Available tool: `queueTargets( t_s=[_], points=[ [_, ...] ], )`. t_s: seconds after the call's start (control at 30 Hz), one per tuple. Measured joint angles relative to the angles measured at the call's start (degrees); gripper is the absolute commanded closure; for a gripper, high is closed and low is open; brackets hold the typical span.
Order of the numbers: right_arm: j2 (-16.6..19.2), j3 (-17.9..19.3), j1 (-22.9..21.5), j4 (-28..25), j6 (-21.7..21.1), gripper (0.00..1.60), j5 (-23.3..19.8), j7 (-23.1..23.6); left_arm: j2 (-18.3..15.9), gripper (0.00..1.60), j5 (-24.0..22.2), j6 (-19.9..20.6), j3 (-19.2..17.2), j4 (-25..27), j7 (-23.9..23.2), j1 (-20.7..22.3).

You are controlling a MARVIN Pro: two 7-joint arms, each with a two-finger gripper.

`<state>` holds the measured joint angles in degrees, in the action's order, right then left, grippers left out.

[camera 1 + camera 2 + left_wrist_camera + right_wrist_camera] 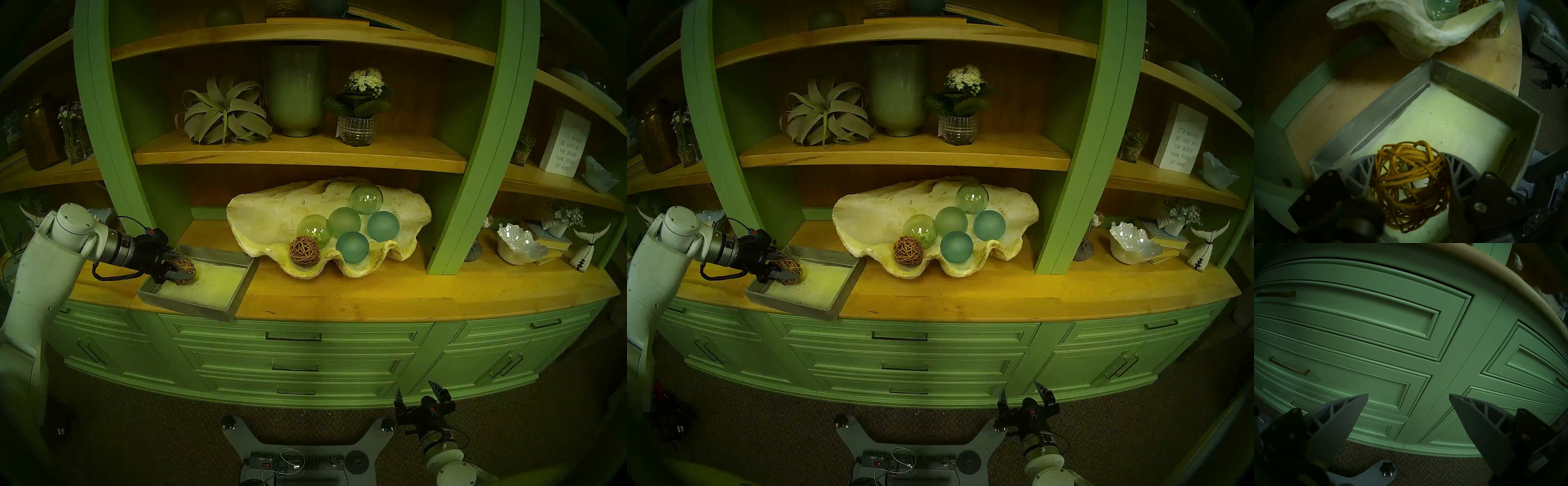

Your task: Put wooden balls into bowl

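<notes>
One brown woven wooden ball (304,250) (908,250) lies in the front left of the big cream clam-shell bowl (264,217) (871,213). The other wooden ball (186,264) (1410,178) is in the grey square tray (217,307) (1474,95), left of the bowl. My left gripper (185,268) (1408,155) reaches into the tray's left side, and its fingers are closed around this ball and bend against it. I cannot tell whether the ball is lifted off the tray floor. My right gripper (415,387) (1408,394) is open and empty, low in front of the drawers.
Several green and teal glass spheres (353,247) fill the bowl's middle and right. The bowl's left end (1407,34) almost touches the tray's far corner. A green cabinet upright (112,135) stands behind the tray, and a shelf (298,157) hangs over the bowl.
</notes>
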<state>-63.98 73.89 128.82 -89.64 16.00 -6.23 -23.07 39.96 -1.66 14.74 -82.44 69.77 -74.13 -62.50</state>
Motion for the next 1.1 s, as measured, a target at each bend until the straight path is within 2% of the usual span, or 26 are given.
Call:
queueTargets(
  t_s=[0.4, 0.63, 0.9, 1.1],
  points=[
    [0.00, 0.00, 0.00, 0.00, 0.00, 0.00, 0.00, 0.00, 2.44, 1.60, -5.41, 1.63, -5.29, 8.39, 1.86, -4.98],
    [0.00, 0.00, 0.00, 0.00, 0.00, 0.00, 0.00, 0.00, 3.82, 1.60, -9.58, 3.11, -11.39, 14.47, 3.72, -9.53],
    [0.00, 0.00, 0.01, -0.01, -0.01, 0.00, 0.00, 0.00, 6.83, 1.60, -12.77, 5.35, -19.05, 20.89, 8.34, -15.84],
    [0.00, 0.00, 0.01, -0.04, -0.01, 0.00, 0.00, 0.00, 9.70, 1.60, -14.67, 5.60, -22.02, 21.92, 10.10, -18.60]
  ],
)
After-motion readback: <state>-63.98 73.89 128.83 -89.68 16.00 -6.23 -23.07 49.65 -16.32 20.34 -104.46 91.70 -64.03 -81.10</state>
